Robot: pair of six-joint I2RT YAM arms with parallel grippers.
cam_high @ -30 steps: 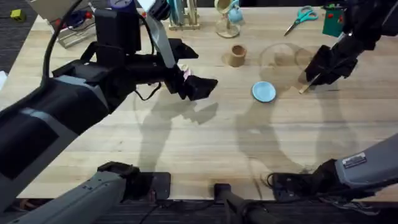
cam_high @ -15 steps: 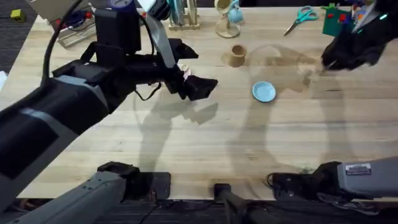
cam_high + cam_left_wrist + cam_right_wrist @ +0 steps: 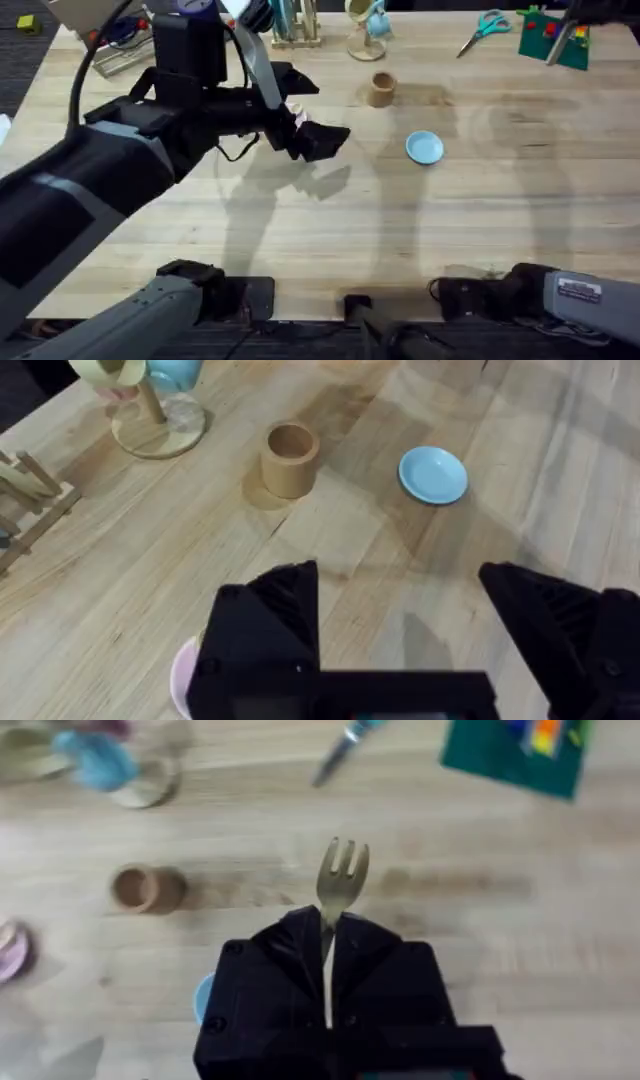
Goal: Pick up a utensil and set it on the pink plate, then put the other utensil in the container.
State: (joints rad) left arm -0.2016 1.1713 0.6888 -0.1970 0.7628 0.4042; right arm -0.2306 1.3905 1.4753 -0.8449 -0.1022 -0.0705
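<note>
My right gripper [image 3: 327, 925] is shut on the handle of the wooden fork [image 3: 343, 872], the other utensil, held high above the table with its prongs pointing away. Far below it stand the tan container [image 3: 140, 887] and, at the edge, the pink plate [image 3: 8, 950]. My left gripper [image 3: 400, 595] hangs open and empty over the pink plate [image 3: 181, 675], whose rim peeks out beside one finger. In the overhead view the left gripper [image 3: 325, 110] is left of the container [image 3: 380, 88]. The first utensil is hidden.
A light blue plate [image 3: 424, 147] lies near the table's middle, in front of the container. A mug tree [image 3: 368, 25] and a wooden rack [image 3: 290, 25] stand at the back. Scissors [image 3: 483, 28] and a green card [image 3: 553, 35] lie at the back right.
The right gripper lifted off the table at the right with the fork in it and rose toward the far right edge of the overhead view. The left arm stayed still.
</note>
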